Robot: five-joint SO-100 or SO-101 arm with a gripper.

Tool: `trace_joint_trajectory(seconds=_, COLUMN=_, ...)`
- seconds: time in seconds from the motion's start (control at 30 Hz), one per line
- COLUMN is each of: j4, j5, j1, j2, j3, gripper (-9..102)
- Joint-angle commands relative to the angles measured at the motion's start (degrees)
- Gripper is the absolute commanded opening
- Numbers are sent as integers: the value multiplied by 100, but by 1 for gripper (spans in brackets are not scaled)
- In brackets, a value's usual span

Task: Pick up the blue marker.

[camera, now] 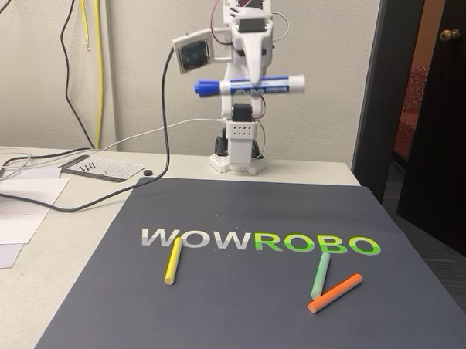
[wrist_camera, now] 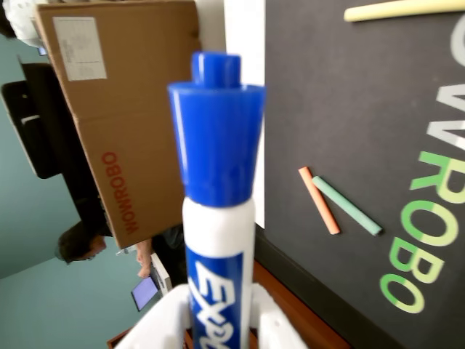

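The blue marker point(camera: 248, 85), white-barrelled with a blue cap and blue label, hangs level high above the table in front of the arm's base. My gripper point(camera: 257, 80) is shut on its middle. In the wrist view the blue marker point(wrist_camera: 218, 218) stands straight up from the bottom edge with its blue cap on top. The white fingers point(wrist_camera: 156, 326) of my gripper point(wrist_camera: 218, 329) press against the labelled barrel from both sides.
On the dark WOWROBO mat point(camera: 234, 321) lie a yellow stick point(camera: 172, 261), a green stick point(camera: 321, 274) and an orange stick point(camera: 335, 292). Cables point(camera: 77, 191) and papers point(camera: 15, 211) sit at the left. A cardboard box point(wrist_camera: 116, 123) and a person point(wrist_camera: 80, 243) are beyond the table.
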Motion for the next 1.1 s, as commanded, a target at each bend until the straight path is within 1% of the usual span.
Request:
trace_joint_trajectory(seconds=0.0, j4=-185, j5=-53, j1=-35, j2=729, j3=457, gripper=4)
trace_joint_trajectory(seconds=0.2, j4=-237, j5=-62, j1=-132, j2=1793, j3=1494, gripper=4)
trace_joint_trajectory(seconds=0.33, j4=-545, j5=-35, j1=-176, j2=2584, j3=2408, gripper=4)
trace_joint_trajectory(seconds=0.43, j4=-949, j5=-79, j1=-211, j2=3287, j3=3278, gripper=4)
trace_joint_trajectory(seconds=0.53, j4=-1046, j5=-149, j1=-114, j2=3850, j3=3806, gripper=4)
trace_joint_trajectory(seconds=1.07, j4=-826, j5=-26, j1=123, j2=4544, j3=4069, gripper=4)
